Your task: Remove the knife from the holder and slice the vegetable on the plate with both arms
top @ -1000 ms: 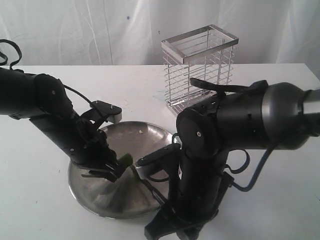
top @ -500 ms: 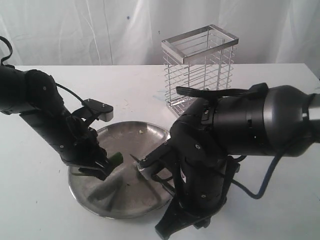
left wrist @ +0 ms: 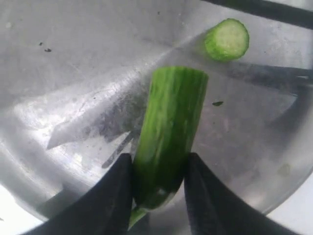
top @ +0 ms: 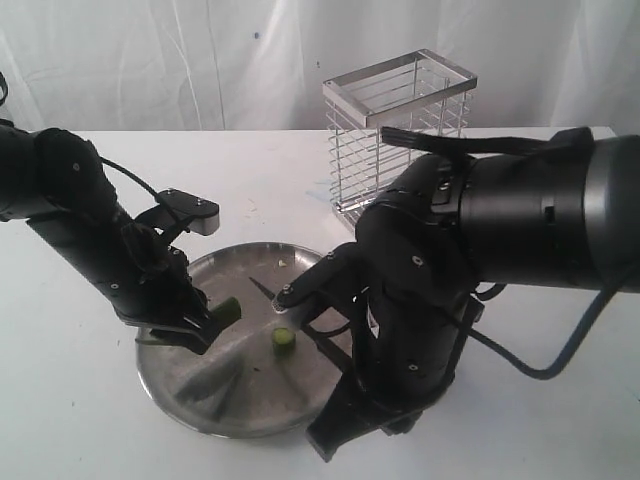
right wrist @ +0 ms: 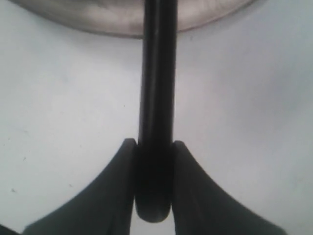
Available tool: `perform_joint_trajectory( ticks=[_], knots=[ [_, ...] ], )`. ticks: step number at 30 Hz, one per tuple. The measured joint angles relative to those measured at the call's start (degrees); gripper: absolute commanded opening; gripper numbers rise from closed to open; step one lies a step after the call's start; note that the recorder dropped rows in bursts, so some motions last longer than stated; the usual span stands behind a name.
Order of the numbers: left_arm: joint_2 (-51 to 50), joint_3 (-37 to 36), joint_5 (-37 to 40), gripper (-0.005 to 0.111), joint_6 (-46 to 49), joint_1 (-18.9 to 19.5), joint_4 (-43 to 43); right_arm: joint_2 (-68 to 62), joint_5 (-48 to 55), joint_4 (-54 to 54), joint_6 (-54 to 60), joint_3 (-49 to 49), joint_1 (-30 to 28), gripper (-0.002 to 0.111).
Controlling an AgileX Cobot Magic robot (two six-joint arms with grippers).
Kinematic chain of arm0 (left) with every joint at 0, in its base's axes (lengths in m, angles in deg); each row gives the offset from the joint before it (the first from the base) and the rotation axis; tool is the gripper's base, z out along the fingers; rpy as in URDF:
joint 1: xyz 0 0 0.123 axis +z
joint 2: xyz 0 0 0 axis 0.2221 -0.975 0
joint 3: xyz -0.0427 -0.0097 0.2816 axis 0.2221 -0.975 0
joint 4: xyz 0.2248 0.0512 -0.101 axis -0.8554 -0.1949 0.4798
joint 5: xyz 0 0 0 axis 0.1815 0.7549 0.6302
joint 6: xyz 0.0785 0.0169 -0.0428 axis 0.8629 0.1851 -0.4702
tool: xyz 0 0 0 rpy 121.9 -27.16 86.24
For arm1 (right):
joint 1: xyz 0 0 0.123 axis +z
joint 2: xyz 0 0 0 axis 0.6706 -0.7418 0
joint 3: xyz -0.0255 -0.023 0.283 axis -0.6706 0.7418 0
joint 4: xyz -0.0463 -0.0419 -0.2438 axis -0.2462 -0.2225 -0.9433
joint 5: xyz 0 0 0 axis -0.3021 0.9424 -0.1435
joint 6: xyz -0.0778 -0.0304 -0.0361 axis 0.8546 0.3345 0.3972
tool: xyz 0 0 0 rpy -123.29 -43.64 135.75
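A slice [top: 283,340] now lies cut free mid-plate [top: 300,262]; left gripper [left wrist: 157,188] has withdrawn leftward clamping the vegetable [left wrist: 169,132], right gripper [right wrist: 153,178] clamps the raised knife [right wrist: 157,88], so slicing has begun.

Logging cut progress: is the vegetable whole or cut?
Cut: a slice lies on the plate, apart from the vegetable in the left gripper.

White worktop [top: 560,400] carried everything; surface plain and matte, with a few small dark specks near the middle of it in the exterior view. White cloth backdrop [top: 150,60] hung behind the far edge, creased in loose vertical folds, one small dark spot [top: 256,36] high on it.
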Motion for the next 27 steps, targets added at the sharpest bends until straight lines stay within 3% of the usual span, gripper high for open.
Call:
perform_joint_trajectory(
  ticks=[13, 21, 27],
  knots=[
    [0.0, 0.0, 0.1, 0.003, 0.0, 0.0, -0.3, 0.1, 2.7, 8.0, 6.3, 4.5, 1.6, 0.001],
    [0.0, 0.0, 1.9, 0.003, 0.0, 0.0, -0.5, 0.1, 2.5, 1.5, 4.3, 6.2, 1.3, 0.001],
    [0.1, -0.5, 3.4, 0.003, 0.0, 0.0, -0.4, 0.1, 1.2, -3.2, 2.2, 6.2, -2.5, 0.001]
  ],
)
